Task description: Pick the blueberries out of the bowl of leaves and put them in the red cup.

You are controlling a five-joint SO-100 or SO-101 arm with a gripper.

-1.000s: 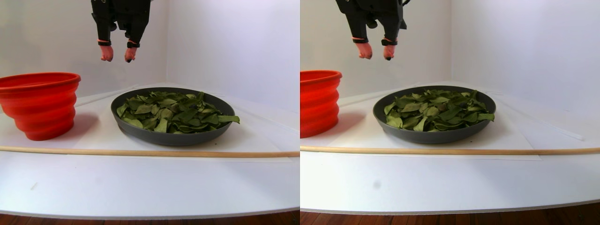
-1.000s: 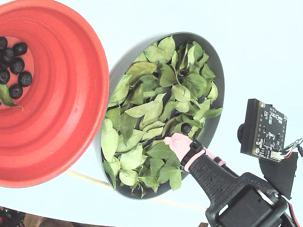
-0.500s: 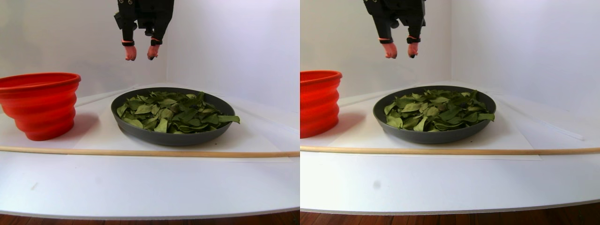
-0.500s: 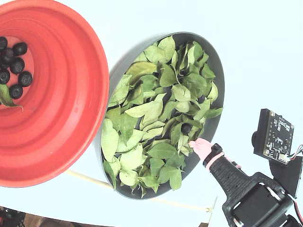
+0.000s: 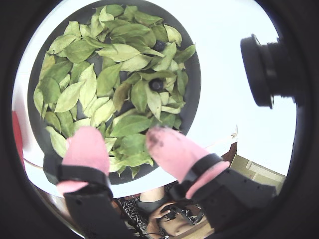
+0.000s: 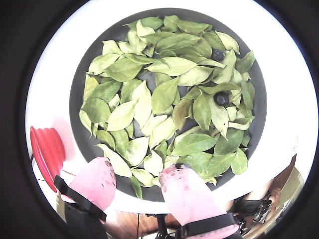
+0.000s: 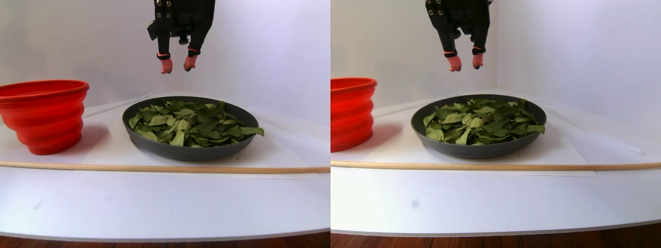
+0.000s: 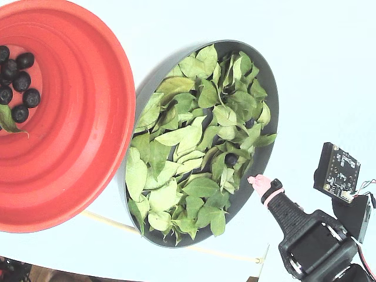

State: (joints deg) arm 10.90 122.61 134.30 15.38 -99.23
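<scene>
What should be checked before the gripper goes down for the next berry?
1. Gripper open and empty: ok, pink fingertips apart with nothing between them in both wrist views.
2. Target berry visible: ok, one berry lies uncovered among the leaves; a second sits nearer the rim.
3. Gripper above the bowl: ok, it hangs high over it in the stereo pair view.
4. Gripper lined up over the berry: not ok, it is near the bowl's edge in the fixed view.
5. Cup free to receive: ok, it holds several berries and one leaf.
</scene>
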